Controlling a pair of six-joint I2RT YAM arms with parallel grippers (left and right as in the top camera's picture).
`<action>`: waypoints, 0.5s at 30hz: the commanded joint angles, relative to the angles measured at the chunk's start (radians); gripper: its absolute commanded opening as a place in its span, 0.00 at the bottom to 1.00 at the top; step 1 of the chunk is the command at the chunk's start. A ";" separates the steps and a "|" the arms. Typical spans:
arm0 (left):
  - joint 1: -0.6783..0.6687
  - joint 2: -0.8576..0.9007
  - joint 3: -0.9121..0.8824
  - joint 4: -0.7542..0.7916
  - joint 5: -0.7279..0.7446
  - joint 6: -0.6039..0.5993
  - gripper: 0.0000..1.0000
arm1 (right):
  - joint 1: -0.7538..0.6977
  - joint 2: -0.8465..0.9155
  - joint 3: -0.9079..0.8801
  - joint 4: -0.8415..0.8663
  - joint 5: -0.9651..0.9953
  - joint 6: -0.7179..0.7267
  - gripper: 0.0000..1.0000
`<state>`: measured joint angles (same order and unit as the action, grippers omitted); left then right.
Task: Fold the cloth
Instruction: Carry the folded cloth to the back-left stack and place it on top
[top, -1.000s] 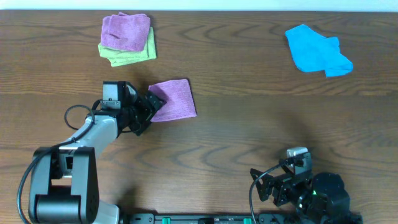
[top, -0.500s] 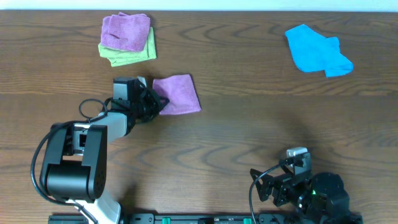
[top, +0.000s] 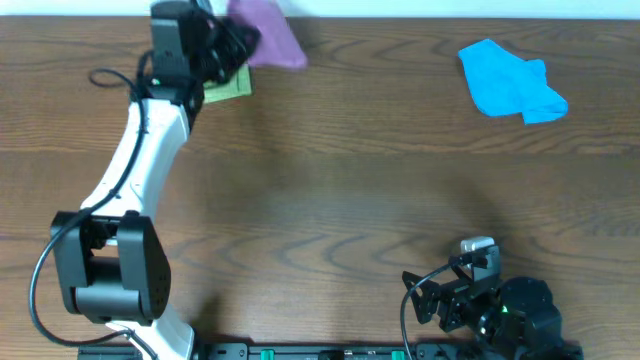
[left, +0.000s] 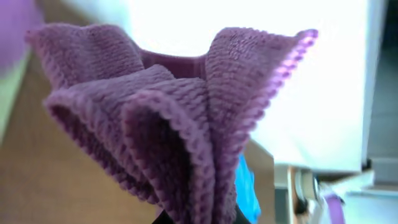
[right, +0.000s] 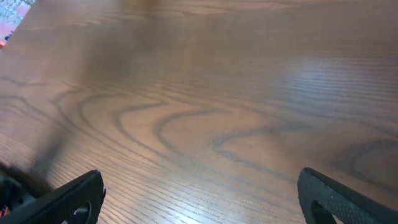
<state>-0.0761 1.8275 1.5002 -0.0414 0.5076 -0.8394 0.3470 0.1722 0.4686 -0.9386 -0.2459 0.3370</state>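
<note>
Jaws of the left gripper were clamped on the cloth, pinching it at one bunched edge; the fingers themselves were mostly hidden by fabric and arm in the overhead view and barely showed in the left wrist view. The cloth sat at the upper left of the overhead frame, near the top edge, sticking out to the right of the gripper as a smooth lilac flap. In the left wrist view the cloth filled most of the frame, gathered into several thick folds with stitched hems fanning upward, and looked clear of the table. A corner of a green cloth peeked out just below the left gripper, the rest covered by the arm. The blue cloth lay rumpled at the upper right, well apart from the lilac one; a sliver of it showed behind the folds in the left wrist view. Right gripper sat at the lower right of the frame, jaws spread wide and holding nothing, both fingers well above bare wood of the table
</note>
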 joint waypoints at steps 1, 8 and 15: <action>0.029 0.052 0.094 -0.013 -0.136 0.071 0.06 | -0.007 -0.006 -0.002 0.000 0.006 0.014 0.99; 0.110 0.237 0.258 -0.009 -0.106 0.077 0.06 | -0.007 -0.006 -0.002 0.000 0.006 0.014 0.99; 0.176 0.381 0.311 -0.009 -0.060 0.080 0.06 | -0.007 -0.006 -0.002 0.000 0.006 0.014 0.99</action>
<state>0.0860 2.1788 1.7748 -0.0494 0.4156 -0.7841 0.3470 0.1722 0.4686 -0.9382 -0.2459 0.3370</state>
